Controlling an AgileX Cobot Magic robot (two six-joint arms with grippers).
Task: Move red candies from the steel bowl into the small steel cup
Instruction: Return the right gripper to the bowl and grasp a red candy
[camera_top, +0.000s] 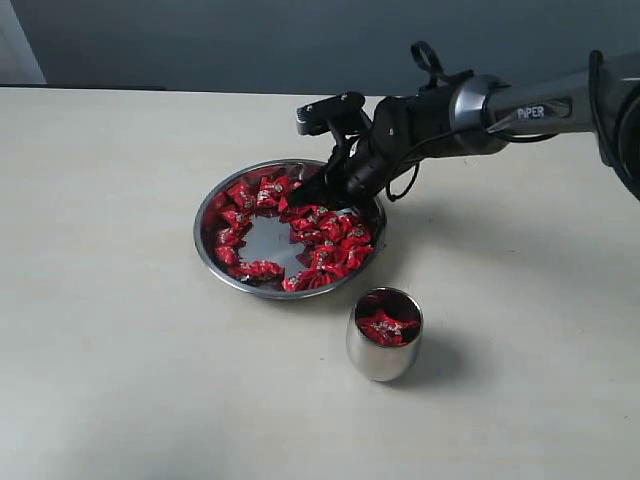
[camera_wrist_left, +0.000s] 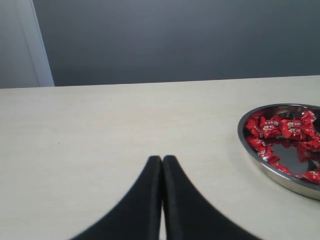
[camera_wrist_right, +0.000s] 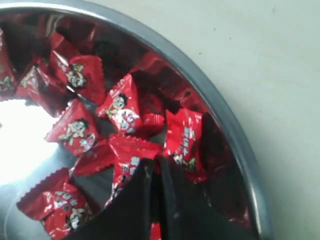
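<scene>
Beige table's (camera_top: 120, 350) wide steel bowl (camera_top: 200, 240): a shiny red-wrapped candy (camera_wrist_right: 131, 152), if pinched by the black right gripper (camera_wrist_right: 156, 167), could be lost through slick foil.

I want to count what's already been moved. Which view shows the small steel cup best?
The exterior view: the small steel cup stands whole and upright, near the steel bowl, with red candies visible inside. Neither wrist view shows the cup; both show only part of the bowl.
</scene>
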